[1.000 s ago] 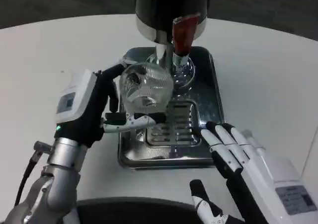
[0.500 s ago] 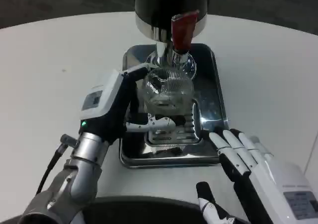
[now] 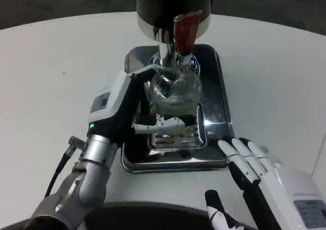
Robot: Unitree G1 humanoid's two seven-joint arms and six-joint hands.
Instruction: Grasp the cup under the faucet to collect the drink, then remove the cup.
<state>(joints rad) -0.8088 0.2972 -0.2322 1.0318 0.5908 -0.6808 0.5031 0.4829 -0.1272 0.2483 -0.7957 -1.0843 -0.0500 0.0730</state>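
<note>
Our left robot hand (image 3: 133, 112) hugs the cup (image 3: 174, 87) under the faucet (image 3: 175, 61). Next we push the red lever (image 3: 186, 31).

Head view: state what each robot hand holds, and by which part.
The left robot hand grips the clear cup around its side wall, under the faucet. The right robot hand holds nothing, fingers apart.

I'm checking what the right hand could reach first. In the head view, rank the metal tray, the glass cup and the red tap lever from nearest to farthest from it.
From the right hand:
1. Metal tray, its near right corner just ahead of the fingertips.
2. Glass cup, mid-tray, held by the left hand.
3. Red tap lever, at the back, above the cup.
</note>
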